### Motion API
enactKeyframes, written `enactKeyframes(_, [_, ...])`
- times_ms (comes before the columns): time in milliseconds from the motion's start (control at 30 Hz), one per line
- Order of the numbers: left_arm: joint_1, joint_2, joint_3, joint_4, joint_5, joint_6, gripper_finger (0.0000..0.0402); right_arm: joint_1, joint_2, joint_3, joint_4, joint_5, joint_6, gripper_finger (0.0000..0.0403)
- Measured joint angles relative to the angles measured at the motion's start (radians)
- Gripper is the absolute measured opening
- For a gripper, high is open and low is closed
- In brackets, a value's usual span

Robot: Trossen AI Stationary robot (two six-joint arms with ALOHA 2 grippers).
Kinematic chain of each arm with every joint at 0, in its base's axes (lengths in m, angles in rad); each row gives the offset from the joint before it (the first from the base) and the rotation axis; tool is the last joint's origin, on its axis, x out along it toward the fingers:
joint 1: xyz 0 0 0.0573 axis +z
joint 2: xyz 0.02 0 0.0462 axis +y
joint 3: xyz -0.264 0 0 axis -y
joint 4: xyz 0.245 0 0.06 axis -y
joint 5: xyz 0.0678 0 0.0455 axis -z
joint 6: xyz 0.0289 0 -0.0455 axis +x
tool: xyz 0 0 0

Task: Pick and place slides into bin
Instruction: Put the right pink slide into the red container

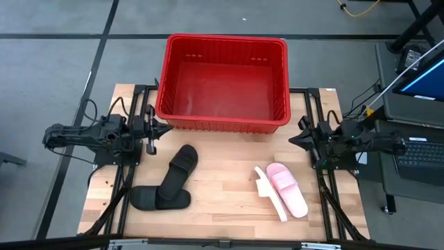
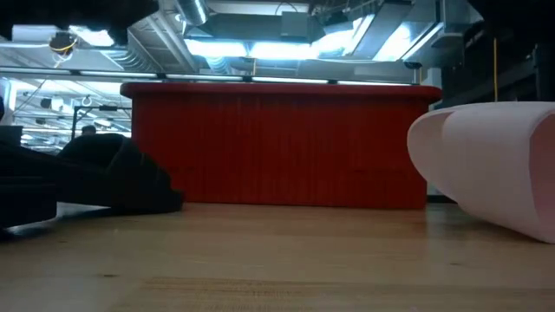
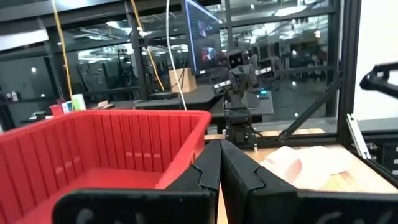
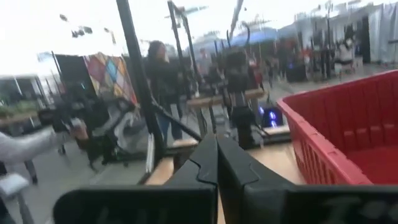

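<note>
The red bin stands at the table's far middle; it also shows in the low view and both wrist views. Two black slides lie near left, one resting across the other. Two pink slides lie near right, one flat, one on its edge against it. My left gripper is shut and empty at the table's left, beside the bin's near left corner. My right gripper is shut and empty at the table's right.
The bin is empty inside. The wooden tabletop is bare between the two pairs of slides. A desk with a laptop stands right of the table. People stand in the room beyond, in the right wrist view.
</note>
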Motion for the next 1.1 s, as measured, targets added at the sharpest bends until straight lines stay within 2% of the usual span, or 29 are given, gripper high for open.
enactKeyframes(100, [-0.010,0.078,0.049,-0.033,0.014,0.012,0.0001,0.004,0.105,0.122,-0.144,-0.002,-0.020,0.0001])
enactKeyframes(200, [-0.042,0.152,0.085,-0.066,0.049,-0.041,0.0001,0.029,0.218,0.248,-0.257,-0.035,-0.020,0.0001])
enactKeyframes(400, [-0.169,0.280,0.126,-0.070,0.037,-0.107,0.0001,0.136,0.418,0.472,-0.506,-0.096,0.048,0.0001])
enactKeyframes(567, [-0.309,0.379,0.192,-0.062,-0.108,-0.149,0.0001,0.255,0.535,0.590,-0.711,-0.098,0.144,0.0000])
enactKeyframes(867, [-0.516,0.574,0.315,-0.058,-0.409,-0.194,0.0002,0.472,0.638,0.674,-0.790,-0.075,0.329,0.0000])
enactKeyframes(967, [-0.555,0.640,0.360,-0.055,-0.469,-0.248,0.0001,0.547,0.659,0.699,-0.798,-0.028,0.373,0.0000])
enactKeyframes(1100, [-0.585,0.724,0.414,-0.053,-0.494,-0.264,0.0002,0.644,0.681,0.726,-0.829,0.054,0.409,0.0000])
